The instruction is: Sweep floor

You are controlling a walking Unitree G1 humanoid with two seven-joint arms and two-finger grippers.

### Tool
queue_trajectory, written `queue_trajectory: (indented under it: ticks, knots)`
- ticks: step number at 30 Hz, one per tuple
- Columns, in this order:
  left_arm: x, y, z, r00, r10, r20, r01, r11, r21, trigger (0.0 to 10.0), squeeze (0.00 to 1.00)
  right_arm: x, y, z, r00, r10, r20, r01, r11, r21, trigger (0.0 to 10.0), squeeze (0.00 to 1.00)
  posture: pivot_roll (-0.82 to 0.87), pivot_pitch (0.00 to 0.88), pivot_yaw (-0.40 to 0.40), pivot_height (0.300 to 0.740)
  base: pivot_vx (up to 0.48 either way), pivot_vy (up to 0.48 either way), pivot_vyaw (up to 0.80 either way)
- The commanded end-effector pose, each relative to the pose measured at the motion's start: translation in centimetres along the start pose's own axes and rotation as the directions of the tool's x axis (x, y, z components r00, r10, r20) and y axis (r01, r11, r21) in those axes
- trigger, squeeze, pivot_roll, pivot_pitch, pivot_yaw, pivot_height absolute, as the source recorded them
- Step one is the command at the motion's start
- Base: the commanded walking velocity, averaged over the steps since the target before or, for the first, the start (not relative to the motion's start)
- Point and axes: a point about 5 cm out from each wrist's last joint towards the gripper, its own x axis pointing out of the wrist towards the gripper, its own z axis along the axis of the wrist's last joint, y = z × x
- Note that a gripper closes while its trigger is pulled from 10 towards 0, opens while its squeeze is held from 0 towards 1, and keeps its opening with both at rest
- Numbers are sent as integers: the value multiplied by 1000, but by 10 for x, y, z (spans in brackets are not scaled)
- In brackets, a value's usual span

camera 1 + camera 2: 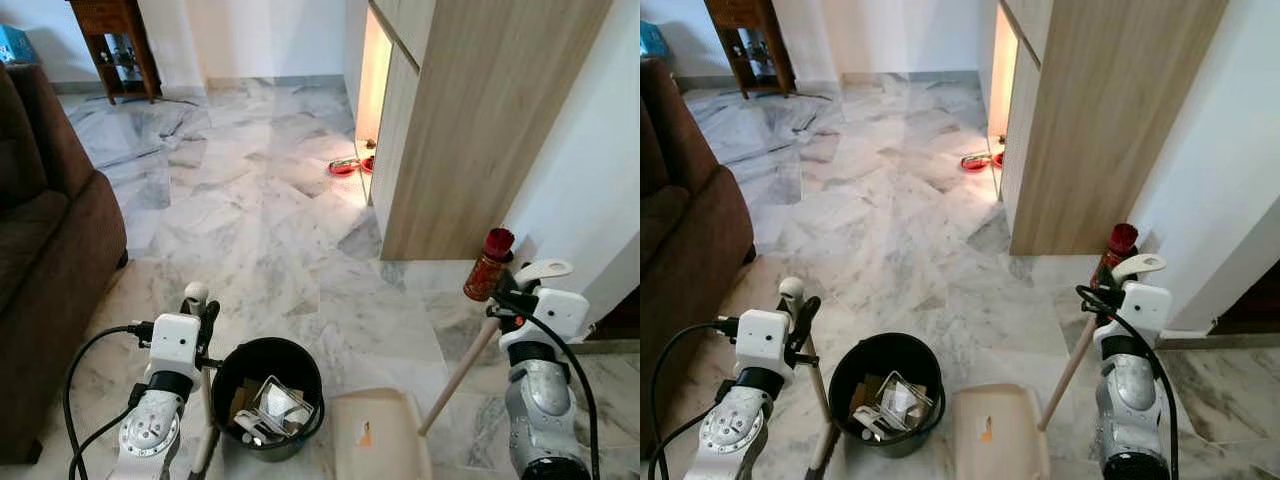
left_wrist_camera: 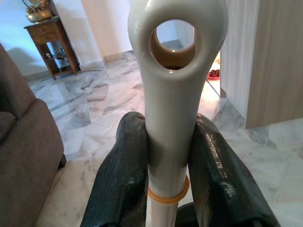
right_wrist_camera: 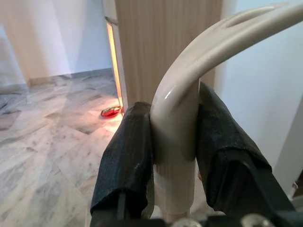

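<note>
Brown sofa stood far left. Left gripper had its jaws pinching the broom handle just under its ring-shaped top; handle ran near upright, down past the black bin just beside it, brush end out of view. Bin held scraps of paper rubbish. Cream dustpan lay flat on the marble floor right of the bin. Its wooden stick slanted up and rightward to the right gripper, jaws clamped on the curved cream grip. A red-capped bottle stood behind that hand, by the wooden cabinet. Judged: broom lay on the left arm, pan mouth faced left between both, so sweeping would run toward the pan.
</note>
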Motion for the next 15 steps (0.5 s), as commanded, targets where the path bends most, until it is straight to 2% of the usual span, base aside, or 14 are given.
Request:
queue_trajectory:
  ticks: [1, 7, 9, 11, 15]
  knots:
    - [3, 6, 6, 999, 32, 36, -32, 999, 1, 10000, 0, 2, -1, 3, 1000, -5, 26, 5, 1000, -7, 10000, 0, 19, 0, -1, 740, 0, 0, 0]
    - [0, 9, 6, 998, 50, 31, -50, 999, -9, 10000, 0, 2, -3, 2, 999, -13, 33, 14, 1000, -17, 10000, 0, 21, 0, 2, 740, 0, 0, 0]
    - [-1, 13, 3, 997, 76, 11, -76, 997, -27, 10000, 0, 2, -4, 2, 999, -16, 34, 17, 1000, -18, 10000, 0, 21, 0, 0, 740, 0, 0, 0]
    - [-1, 12, -2, 997, 66, -27, -66, 998, -4, 10000, 0, 2, -4, 0, 999, -12, 31, 13, 1000, -22, 10000, 0, 24, 0, -1, 740, 0, 0, 0]
    - [-5, 15, -3, 996, 89, -29, -89, 996, -28, 10000, 0, 2, -4, 1, 999, -10, 43, 11, 1000, -24, 10000, 0, 21, 0, 4, 740, 0, 0, 0]
